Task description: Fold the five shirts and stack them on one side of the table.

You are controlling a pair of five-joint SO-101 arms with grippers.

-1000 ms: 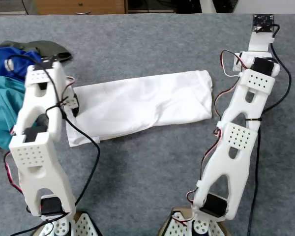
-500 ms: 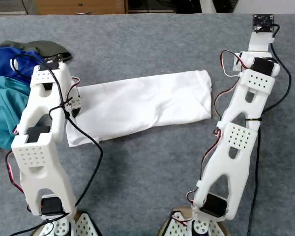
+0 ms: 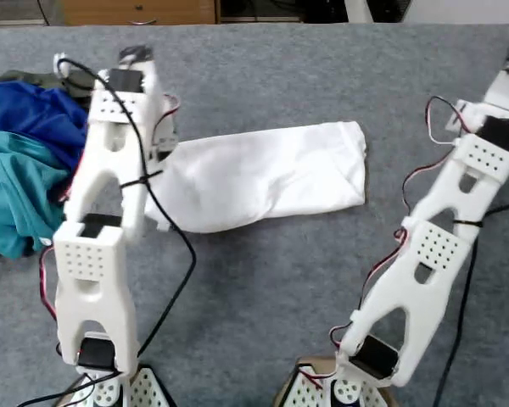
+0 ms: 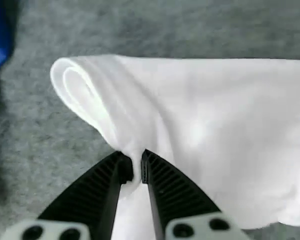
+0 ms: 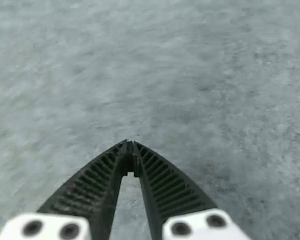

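While the left claw (image 4: 132, 170) pinches a bunched edge of the white shirt (image 4: 205, 125), that end has drawn in toward the middle since a second ago. It looks lifted off the counter (image 3: 263, 288), though the arm hides it from above. The rest lies flat mid-counter. The right claw (image 5: 129, 159), pressed together on nothing, has swung out toward 3 o'clock. I read this as a crosswise fold starting. The blue and teal shirts (image 3: 21, 182) wait at 9 o'clock.

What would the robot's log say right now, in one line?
left hand: shut on white shirt | right hand: shut, empty, above table
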